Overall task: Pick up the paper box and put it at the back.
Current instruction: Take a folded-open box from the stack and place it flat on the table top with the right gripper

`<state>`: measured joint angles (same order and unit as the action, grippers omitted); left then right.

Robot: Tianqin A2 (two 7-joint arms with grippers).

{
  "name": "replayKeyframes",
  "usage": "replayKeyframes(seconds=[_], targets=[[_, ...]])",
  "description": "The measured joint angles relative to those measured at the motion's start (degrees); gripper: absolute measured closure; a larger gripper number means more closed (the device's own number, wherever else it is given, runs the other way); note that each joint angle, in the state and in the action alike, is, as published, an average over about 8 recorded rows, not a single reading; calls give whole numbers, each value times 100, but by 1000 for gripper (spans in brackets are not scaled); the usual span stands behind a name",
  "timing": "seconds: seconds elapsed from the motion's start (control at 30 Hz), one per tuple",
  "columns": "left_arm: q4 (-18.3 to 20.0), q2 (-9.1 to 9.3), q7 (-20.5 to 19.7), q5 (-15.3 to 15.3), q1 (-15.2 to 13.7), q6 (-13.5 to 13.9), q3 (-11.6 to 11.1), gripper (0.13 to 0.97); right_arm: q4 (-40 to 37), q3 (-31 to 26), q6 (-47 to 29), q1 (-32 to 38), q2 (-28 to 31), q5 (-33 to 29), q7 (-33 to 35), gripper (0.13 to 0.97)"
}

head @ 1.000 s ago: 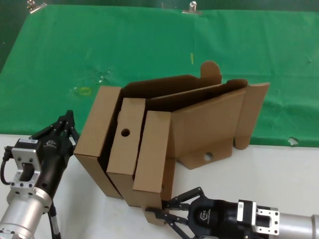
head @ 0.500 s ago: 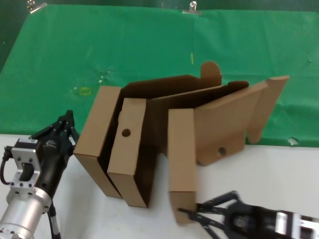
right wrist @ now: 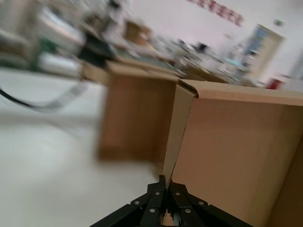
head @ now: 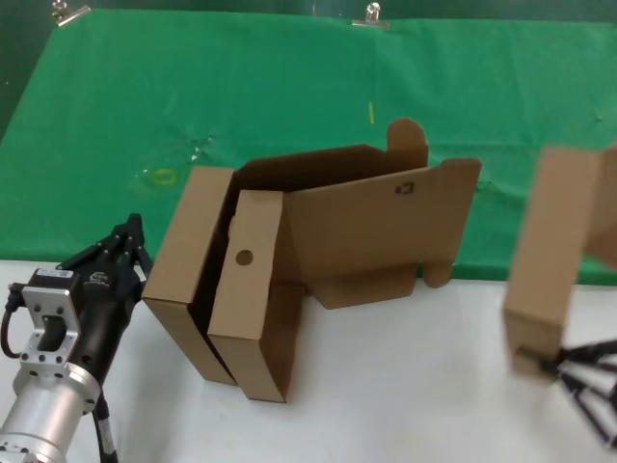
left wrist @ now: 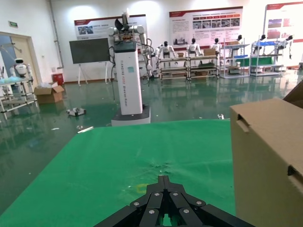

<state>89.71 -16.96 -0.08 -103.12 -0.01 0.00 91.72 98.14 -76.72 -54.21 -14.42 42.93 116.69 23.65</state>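
The paper box (head: 551,253), a plain brown cardboard mailer, stands on end at the far right of the head view, blurred by motion. My right gripper (head: 542,366) is shut on its lower corner, near the table's front right. In the right wrist view the fingers (right wrist: 166,183) pinch the edge of a side flap of the paper box (right wrist: 236,151). My left gripper (head: 131,232) is shut and holds nothing. It rests at the left, just beside the row of standing boxes.
Two brown boxes stand on edge at the middle left: a plain one (head: 189,265) and one with a round hole (head: 247,301). Their open lids, with rounded tabs, extend to the right. Green cloth (head: 193,96) covers the back; the white table (head: 405,386) lies in front.
My right gripper has pulled the paper box out of the row and carried it far to the right. The open box lid behind now shows in full. The left arm has not moved.
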Motion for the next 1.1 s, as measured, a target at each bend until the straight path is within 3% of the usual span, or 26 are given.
replayKeyframes(seconds=[0.1, 0.2, 0.57, 0.77, 0.93, 1.1], targets=[[0, 0, 0, 0, 0, 0, 0, 955, -45, 189, 502, 106, 119, -303, -100, 946], [0, 0, 0, 0, 0, 0, 0, 955, -235, 16, 1052, 495, 222, -790, -270, 946], [0, 0, 0, 0, 0, 0, 0, 955, -1429, -2228, 2441, 2664, 414, -3299, -1478, 946], [0, 0, 0, 0, 0, 0, 0, 955, -1865, -3054, 2431, 3493, 207, -4841, -2487, 946], [0, 0, 0, 0, 0, 0, 0, 955, -2051, -3110, 2065, 3805, -164, -5921, -3124, 946], [0, 0, 0, 0, 0, 0, 0, 955, -2193, -3075, 1744, 3982, -454, -6477, -3464, 947]])
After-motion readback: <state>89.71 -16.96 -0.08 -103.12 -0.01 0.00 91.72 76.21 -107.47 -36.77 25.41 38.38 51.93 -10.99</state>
